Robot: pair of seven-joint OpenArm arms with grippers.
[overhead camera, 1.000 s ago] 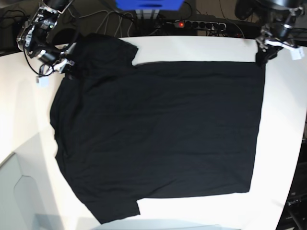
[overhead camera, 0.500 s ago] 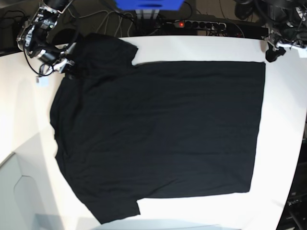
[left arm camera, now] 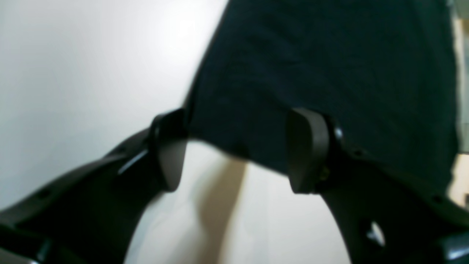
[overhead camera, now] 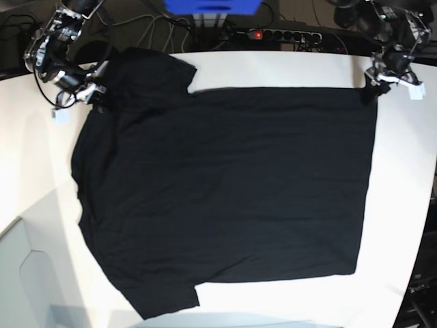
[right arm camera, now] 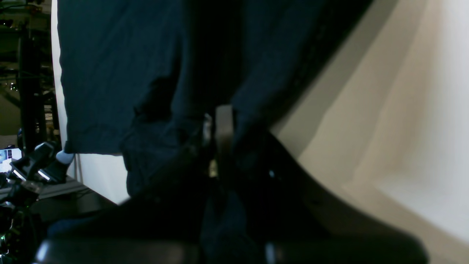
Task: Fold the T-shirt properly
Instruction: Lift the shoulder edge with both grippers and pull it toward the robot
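Note:
The black T-shirt lies spread flat on the white table, with its sleeves on the left of the base view and its hem on the right. My right gripper is shut on the fabric by the far-left shoulder; in the right wrist view the gripper pinches a bunched fold of the shirt. My left gripper is at the far-right hem corner. In the left wrist view the gripper is open, and the shirt's corner hangs between its fingertips.
A power strip with a red light, cables and a blue box sit behind the table's far edge. The table's right edge curves close to the hem. A grey panel stands at the front left.
My left gripper drew away to the right of the hem corner half a second ago and has now come back to it. The right arm and the shirt have not moved.

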